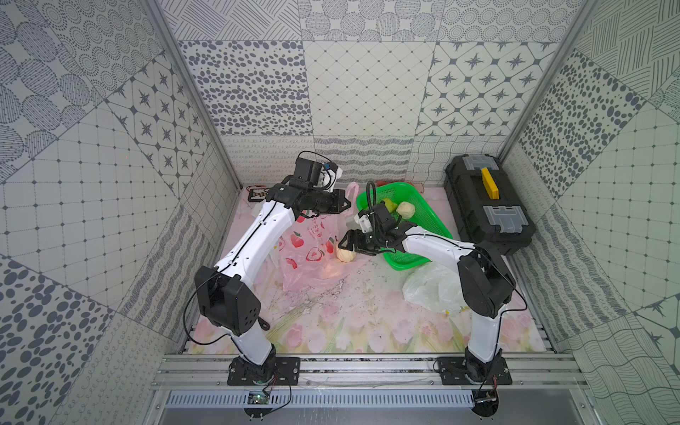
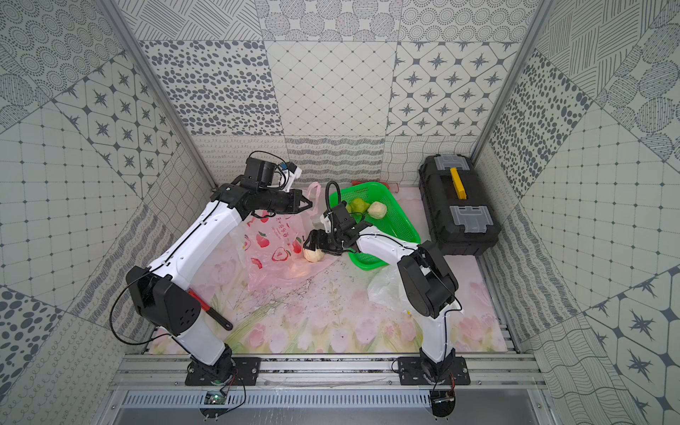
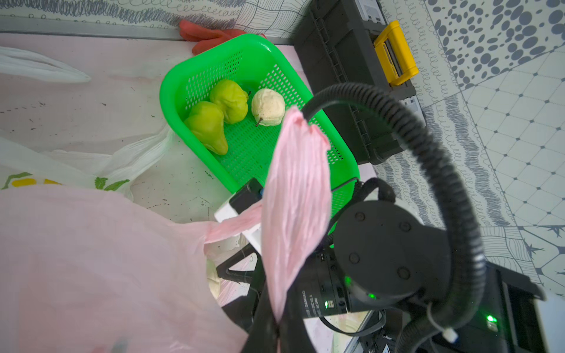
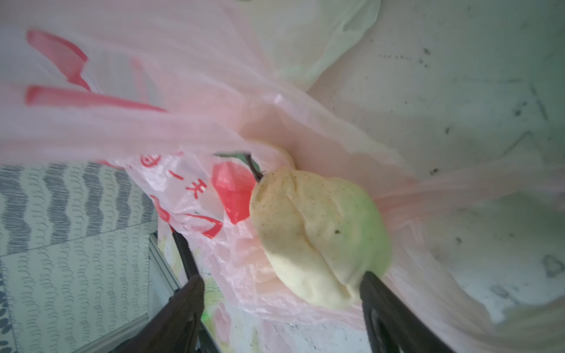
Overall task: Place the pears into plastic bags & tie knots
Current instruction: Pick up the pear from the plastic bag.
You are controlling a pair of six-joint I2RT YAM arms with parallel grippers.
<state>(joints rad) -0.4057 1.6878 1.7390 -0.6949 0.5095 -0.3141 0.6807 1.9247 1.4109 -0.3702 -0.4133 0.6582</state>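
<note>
A translucent pink plastic bag (image 1: 309, 254) with strawberry prints lies mid-table. My left gripper (image 1: 347, 202) is shut on its bunched pink handle (image 3: 293, 198) and holds it up off the table. A cream pear (image 4: 318, 232) lies on the pink plastic at the bag's mouth, seen in both top views (image 2: 313, 254). Just above it my right gripper (image 4: 281, 284) stands open, one fingertip (image 4: 371, 284) at the pear's edge and the other well apart from it. Two green pears (image 3: 208, 126) and a cream pear (image 3: 268, 107) lie in the green basket (image 3: 244, 52). No knots show.
A crumpled white plastic bag (image 1: 430, 290) lies by the right arm, and another with lemon prints (image 3: 46, 171) lies beside the pink one. A black toolbox (image 1: 485, 206) stands back right. A red-handled tool (image 2: 209, 309) lies near the left arm. An orange glove (image 3: 208, 33) lies behind the basket.
</note>
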